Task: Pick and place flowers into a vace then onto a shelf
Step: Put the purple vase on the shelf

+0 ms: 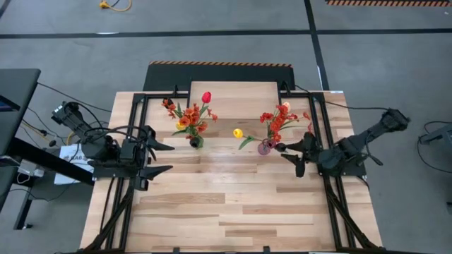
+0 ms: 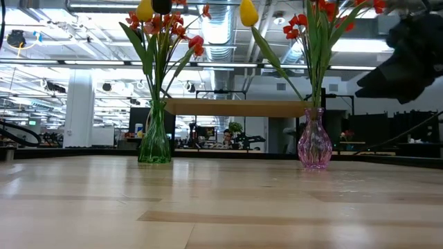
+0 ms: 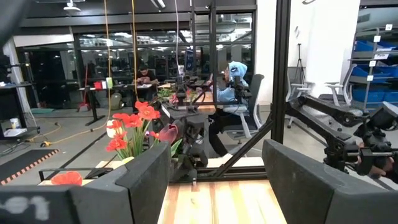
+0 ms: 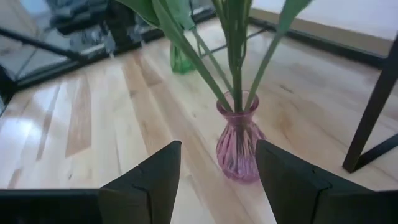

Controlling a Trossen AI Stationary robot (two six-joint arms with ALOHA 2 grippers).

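Two bunches of flowers stand in glass vases on the wood table, in front of the shelf [image 1: 233,99]. The green vase [image 1: 195,142] holds red, orange and yellow flowers [image 1: 189,116]. The pink vase [image 1: 265,147] holds red-orange flowers [image 1: 279,118] and a yellow tulip [image 1: 238,132]. My right gripper [image 4: 217,155] is open just to the right of the pink vase [image 4: 239,146], which stands a little ahead of its fingers and touches neither. My left gripper [image 1: 170,158] is open to the left of the green vase, raised above the table.
The shelf [image 2: 239,107] stands on thin black legs behind both vases. One black leg [image 4: 373,112] is close beside the pink vase. Black frame rails [image 1: 134,141] run along both table sides. The near half of the table [image 1: 226,212] is bare wood.
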